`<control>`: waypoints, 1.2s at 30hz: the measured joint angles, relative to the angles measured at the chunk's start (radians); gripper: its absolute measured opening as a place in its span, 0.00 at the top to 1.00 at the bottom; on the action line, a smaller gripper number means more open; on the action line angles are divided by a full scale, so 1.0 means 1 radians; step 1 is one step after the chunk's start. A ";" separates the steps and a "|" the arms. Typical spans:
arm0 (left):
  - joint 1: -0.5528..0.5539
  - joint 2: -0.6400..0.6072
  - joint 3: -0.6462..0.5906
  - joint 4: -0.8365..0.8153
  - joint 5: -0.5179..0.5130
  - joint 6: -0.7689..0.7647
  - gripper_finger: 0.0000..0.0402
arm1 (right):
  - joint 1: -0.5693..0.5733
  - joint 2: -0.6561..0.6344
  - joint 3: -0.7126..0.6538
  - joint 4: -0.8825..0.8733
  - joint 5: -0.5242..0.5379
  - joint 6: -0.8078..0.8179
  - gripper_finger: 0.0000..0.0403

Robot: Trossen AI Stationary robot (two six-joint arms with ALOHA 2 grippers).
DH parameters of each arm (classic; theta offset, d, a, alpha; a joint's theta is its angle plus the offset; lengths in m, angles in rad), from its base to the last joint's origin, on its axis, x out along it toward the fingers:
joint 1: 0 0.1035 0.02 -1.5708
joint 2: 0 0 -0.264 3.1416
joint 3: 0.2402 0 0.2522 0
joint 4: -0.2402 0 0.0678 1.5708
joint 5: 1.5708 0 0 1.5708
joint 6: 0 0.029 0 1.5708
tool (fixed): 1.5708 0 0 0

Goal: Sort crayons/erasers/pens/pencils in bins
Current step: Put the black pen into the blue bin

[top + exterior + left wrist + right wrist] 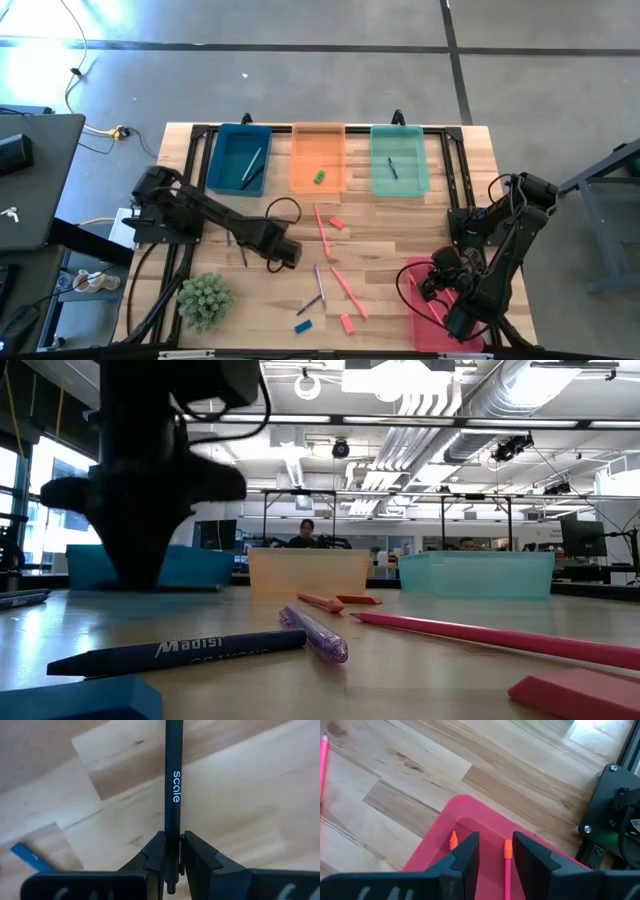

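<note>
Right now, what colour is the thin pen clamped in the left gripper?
Black, with white "scale" lettering; the thin pen in the left gripper shows best in the left wrist view.

grey concrete floor (pixel 330 25) around the wooden table (pixel 385 250), dark seam lines across it. black desk (pixel 35 180) beside the table, yellow cable (pixel 70 90) on the floor near it. low view: open industrial ceiling, white ducts (pixel 450 400), strip lights. big windows (pixel 40 500) on one side, monitors (pixel 583 538) and black frames at the back, a person (pixel 305 532) seated there.
</note>
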 joint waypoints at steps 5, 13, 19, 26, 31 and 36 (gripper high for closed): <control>-0.005 -0.082 0.001 0.001 -0.057 0.004 0.90 | -0.003 0.000 0.000 -0.002 0.002 0.000 0.73; 0.046 -0.282 0.004 -0.082 -0.242 0.034 0.90 | -0.053 0.000 0.000 -0.009 0.007 -0.065 0.73; 0.153 -0.421 0.004 -0.160 -0.381 0.108 0.90 | -0.105 0.000 0.000 -0.008 0.011 -0.105 0.73; 0.346 -0.508 0.006 -0.192 -0.437 0.268 0.90 | -0.144 0.000 0.000 -0.008 0.021 -0.106 0.73; 0.495 -0.515 0.006 -0.205 -0.434 0.398 0.90 | -0.177 0.000 0.000 -0.007 0.028 -0.106 0.73; 0.645 -0.493 0.006 -0.211 -0.377 0.518 0.90 | -0.230 0.000 0.000 -0.006 0.050 -0.106 0.73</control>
